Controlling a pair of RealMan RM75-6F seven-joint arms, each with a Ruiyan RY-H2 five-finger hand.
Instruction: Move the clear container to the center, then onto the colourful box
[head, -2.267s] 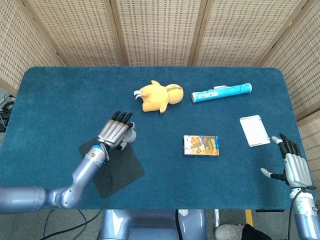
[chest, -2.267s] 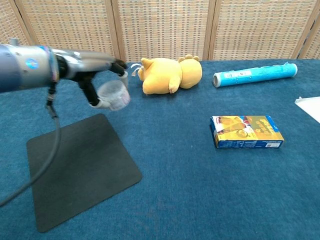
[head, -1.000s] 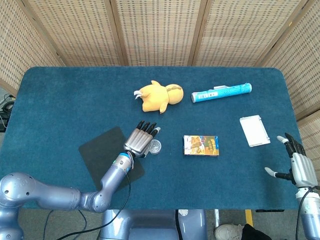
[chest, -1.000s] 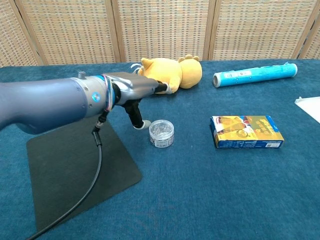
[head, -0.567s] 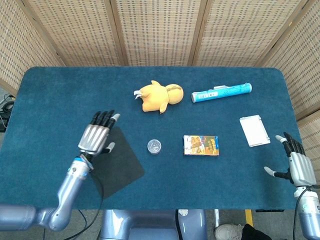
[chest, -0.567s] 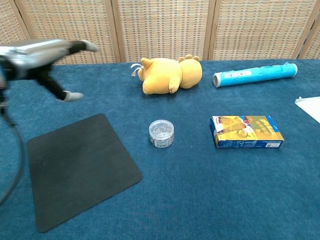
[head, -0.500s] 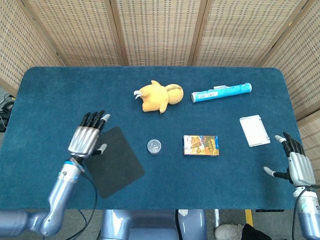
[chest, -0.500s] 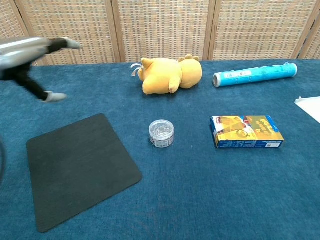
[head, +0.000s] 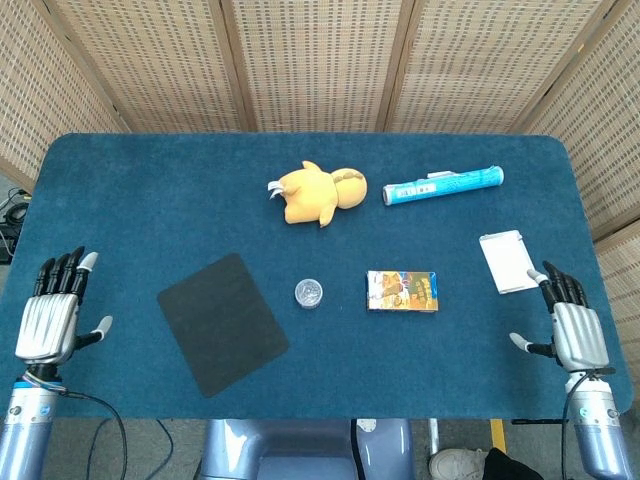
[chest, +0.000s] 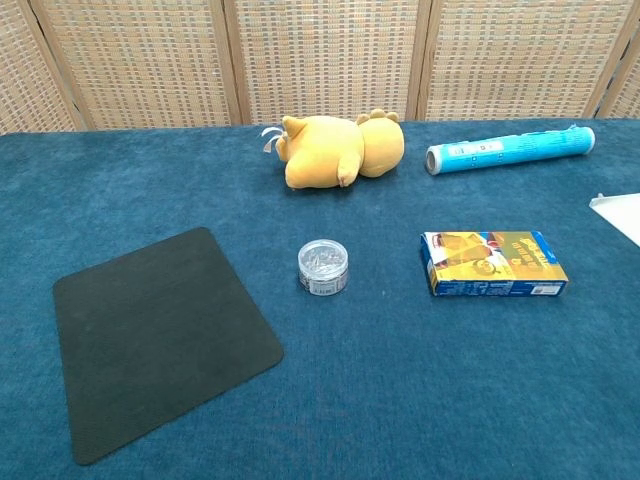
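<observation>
Plastic, small and round, the clear container (head: 309, 293) stood upright near the middle of the head view, between the black mat (head: 222, 322) to its left and the colourful box (head: 402, 291) to its right, touching neither. Something silvery and loose showed through its wall in the chest view (chest: 323, 267), though what exactly could not be told. It looked light and stiff, with a smooth side that could slip under hard fingertips, and its contents might rattle or shift if it were tipped. The safest hold seemed to be across the wall from two opposite sides, kept level, since the low body offered little height to wrap.

The left hand (head: 52, 311) hovered at the lower left edge of the head view with fingers straight, close together and the thumb out, holding nothing. The right hand (head: 569, 327) sat at the lower right, fingers likewise extended and empty, just below a white card (head: 508, 261).

The table (head: 130, 200) wore a blue, carpet-like cloth, probably grippy enough to keep the container from sliding. A yellow plush toy (head: 317, 192) and a blue tube (head: 443, 185) lay in the upper middle. Woven cane screens (head: 310, 60) closed the room behind.
</observation>
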